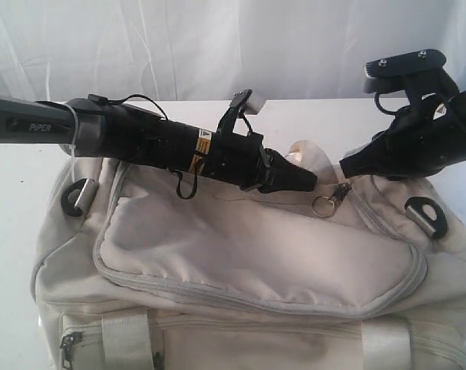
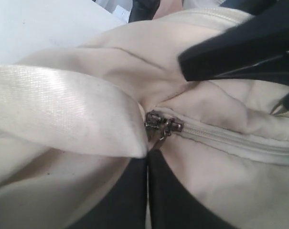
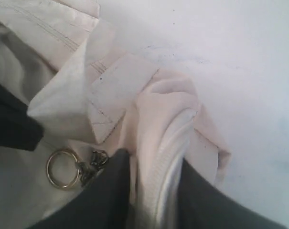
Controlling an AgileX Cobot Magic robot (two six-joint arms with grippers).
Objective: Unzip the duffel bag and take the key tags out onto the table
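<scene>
**Duffel bag (image 1: 240, 254) on the white table (image 1: 9, 247).** The bag's long axis runs side to side across the exterior view, with the top panel facing up. Nearest are the cream webbing straps (image 1: 129, 339). Beyond them the grey zipper (image 1: 217, 297) curves round the top flap, and a D-ring (image 1: 78, 196) sits at each end. My left gripper (image 2: 147, 164) is clenched, fingers pressed together, and meets the zipper sliders (image 2: 162, 126); I cannot tell whether a pull is caught. My right gripper (image 3: 154, 162) straddles a fabric fold (image 3: 158, 138) beside a ringed zipper pull (image 3: 63, 169); I cannot tell whether it is pinching. Farthest is the white curtain (image 1: 217, 46).
</scene>
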